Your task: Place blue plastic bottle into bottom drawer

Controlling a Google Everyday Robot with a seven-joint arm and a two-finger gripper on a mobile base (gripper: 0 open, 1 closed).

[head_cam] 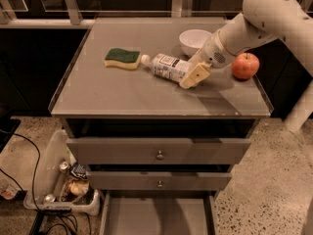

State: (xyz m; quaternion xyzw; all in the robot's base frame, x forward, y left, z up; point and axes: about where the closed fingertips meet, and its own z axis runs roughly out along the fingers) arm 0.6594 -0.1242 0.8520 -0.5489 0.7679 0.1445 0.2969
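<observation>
blue plastic bottle (168, 66): lying on countertop (122, 94), cap twd sponge (122, 58), base end at gripper (195, 75) | grip: you can't tell | near you: bowl (194, 39) behind, apple (245, 65) right | bottom drawer (156, 218): open, below

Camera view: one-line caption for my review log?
Robot gripper at the base of the small clear plastic bottle lying on the grey cabinet top; wide grey bottom drawer stands open below.

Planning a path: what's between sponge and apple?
Between sponge and apple, camera view shows the blue plastic bottle lying down, the hand at its base end.
</observation>
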